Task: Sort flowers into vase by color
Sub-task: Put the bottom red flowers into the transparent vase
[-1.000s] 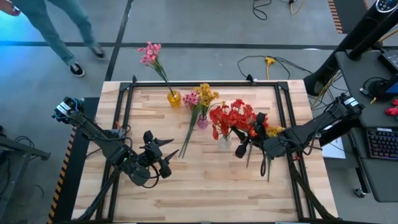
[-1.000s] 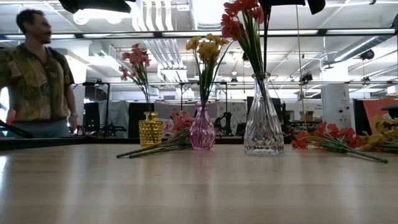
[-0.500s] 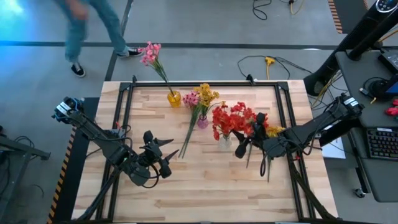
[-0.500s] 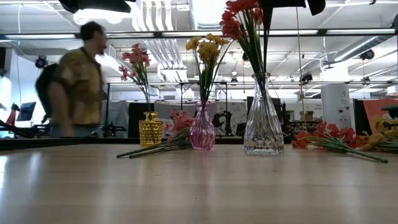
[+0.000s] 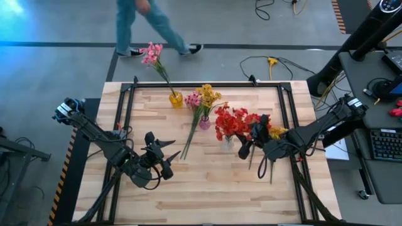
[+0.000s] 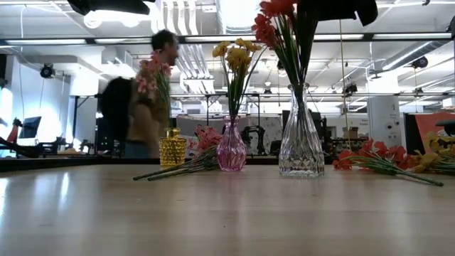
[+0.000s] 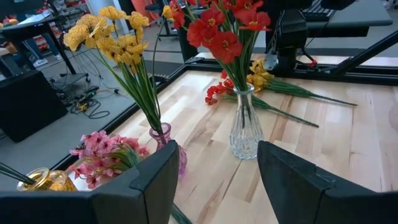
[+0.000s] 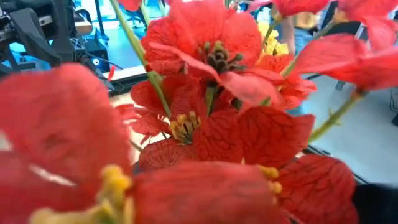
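Observation:
Red flowers (image 5: 235,120) stand in a clear glass vase (image 6: 301,146) at mid-table. Yellow flowers (image 5: 208,94) stand in a pink vase (image 5: 205,122), and a pink flower (image 5: 151,53) in a gold vase (image 5: 175,98). A loose pink spray (image 5: 191,100) lies on the wood beside the pink vase. Loose red and yellow sprays (image 6: 384,158) lie at the right. My right gripper (image 5: 253,133) hangs just right of the red blossoms, which fill its wrist view (image 8: 205,124). My left gripper (image 7: 217,180) waits open at the near left, empty.
A black metal frame (image 5: 207,83) runs along the table's edges. A person (image 6: 146,99) walks past beyond the far edge. Bare wood lies along the near edge (image 5: 207,194). A desk with a keyboard (image 5: 384,144) stands off the right side.
The red blossoms over the clear vase have shifted slightly. The dark shape of my right gripper at the top of the low view has changed outline. The person has walked from left to right behind the table.

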